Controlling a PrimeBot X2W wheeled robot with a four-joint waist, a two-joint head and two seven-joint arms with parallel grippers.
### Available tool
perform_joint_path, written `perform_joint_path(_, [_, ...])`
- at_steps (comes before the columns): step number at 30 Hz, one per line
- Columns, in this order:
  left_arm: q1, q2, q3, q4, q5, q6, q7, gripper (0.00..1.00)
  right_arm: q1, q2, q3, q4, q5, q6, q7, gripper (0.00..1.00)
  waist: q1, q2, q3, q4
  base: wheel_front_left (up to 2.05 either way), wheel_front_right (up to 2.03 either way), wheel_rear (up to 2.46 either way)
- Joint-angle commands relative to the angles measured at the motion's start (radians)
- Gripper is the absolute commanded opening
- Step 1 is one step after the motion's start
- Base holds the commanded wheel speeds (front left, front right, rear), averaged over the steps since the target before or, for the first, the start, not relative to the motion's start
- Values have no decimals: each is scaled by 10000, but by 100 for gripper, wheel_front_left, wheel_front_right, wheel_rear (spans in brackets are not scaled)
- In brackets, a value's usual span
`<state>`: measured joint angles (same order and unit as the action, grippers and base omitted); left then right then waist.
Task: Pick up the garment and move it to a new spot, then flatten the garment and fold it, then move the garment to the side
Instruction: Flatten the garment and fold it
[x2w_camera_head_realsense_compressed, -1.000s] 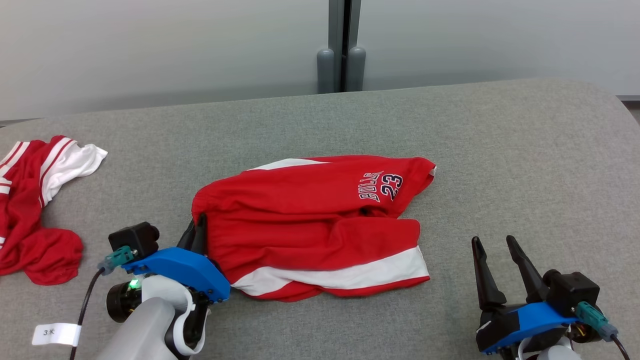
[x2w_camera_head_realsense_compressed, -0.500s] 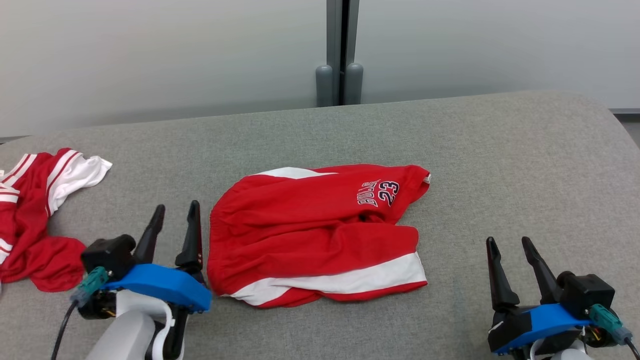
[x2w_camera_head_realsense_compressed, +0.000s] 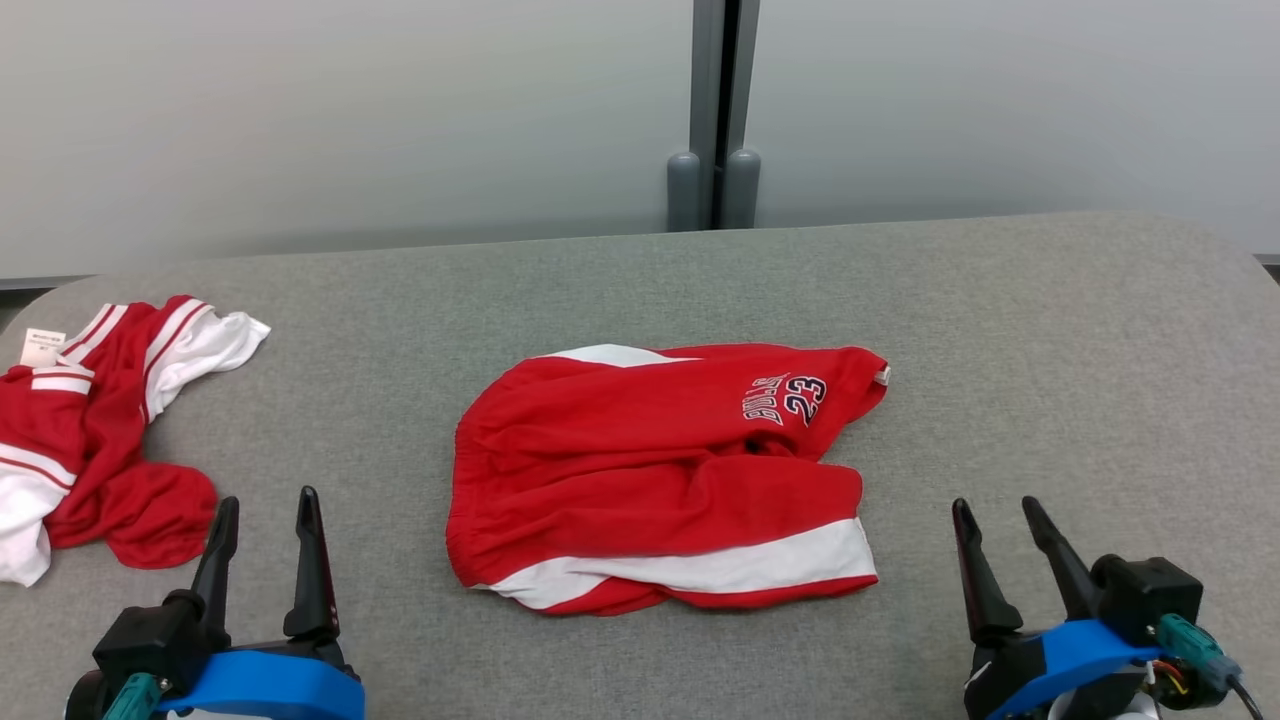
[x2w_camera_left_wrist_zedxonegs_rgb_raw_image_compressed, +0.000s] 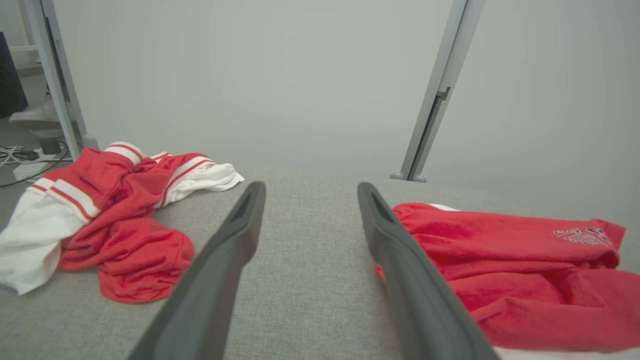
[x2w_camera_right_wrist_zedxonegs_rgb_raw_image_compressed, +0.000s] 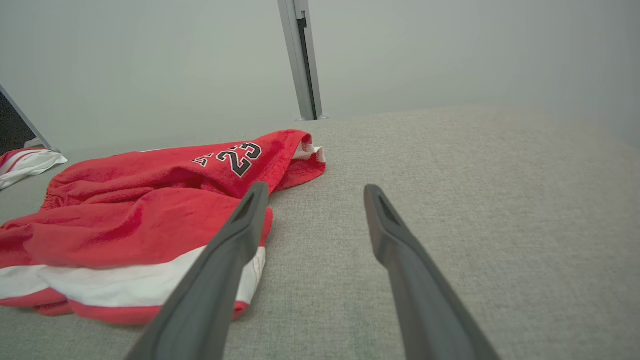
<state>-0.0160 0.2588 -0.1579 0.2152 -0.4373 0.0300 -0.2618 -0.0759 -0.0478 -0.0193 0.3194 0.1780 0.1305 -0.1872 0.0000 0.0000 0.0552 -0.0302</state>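
The garment is a pair of red shorts with white side stripes and a "23" print, lying rumpled and half folded in the middle of the grey table. It also shows at the right of the left wrist view and the left of the right wrist view. My left gripper stands open at the lower left, a short way left of the garment, holding nothing. My right gripper is open at the lower right, apart from the garment's right edge. Both pairs of fingers point away from me.
A second red and white garment lies crumpled at the table's far left edge, also seen in the left wrist view. A pale wall with a grey post runs behind the table. Bare grey cloth stretches to the right.
My left gripper let go of the garment's left edge, opened, and drew back to the lower left. The head camera shifted, moving the whole picture. The right gripper stayed open.
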Motion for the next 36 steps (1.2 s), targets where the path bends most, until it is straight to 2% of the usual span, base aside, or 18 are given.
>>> perform_joint_path(1, [65,-43,67,-34,82,-62,-45,100,105,-46,35,43,53,5,69,100,0,0,10,34,0,0,0])
perform_joint_path(5, [77,-250,290,36,320,-290,-45,100,-166,-44,326,154,188,5,558,100,0,0,54,190,0,0,0])
perform_joint_path(10, [-100,-479,385,146,562,-472,-46,100,-623,-47,695,645,207,5,1890,100,0,0,197,360,0,0,0])
perform_joint_path(18, [-401,-684,463,349,800,-741,-46,100,-1783,-44,1126,2177,22,5,3248,100,0,0,576,600,0,0,0])
perform_joint_path(19, [-417,-714,468,382,833,-764,-46,100,-1897,-47,1168,2414,41,5,3359,95,0,0,618,631,0,0,0])
perform_joint_path(20, [-452,-753,474,410,859,-801,-46,100,-2016,-47,1239,2626,-11,5,3419,68,0,0,653,659,0,0,0])
perform_joint_path(21, [-504,-784,485,431,875,-812,-46,100,-2127,-46,1329,2802,-6,5,3462,5,0,0,688,689,0,0,0])
perform_joint_path(22, [-539,-809,508,457,901,-841,-46,100,-2204,-44,1373,2973,46,5,3436,0,0,0,707,704,0,0,0])
perform_joint_path(26, [-516,-893,602,549,977,-912,-46,100,-2506,-63,1001,3040,-96,3,2885,0,0,0,730,702,0,0,0])
perform_joint_path(31, [-353,-959,717,603,1057,-978,-47,100,-2225,-55,-176,2424,-742,3,2461,0,0,0,546,529,0,0,0])
perform_joint_path(36, [-329,-1049,792,671,1124,-1066,-47,100,-1604,-46,-1083,1541,-1184,3,2725,0,0,0,428,249,0,0,0])
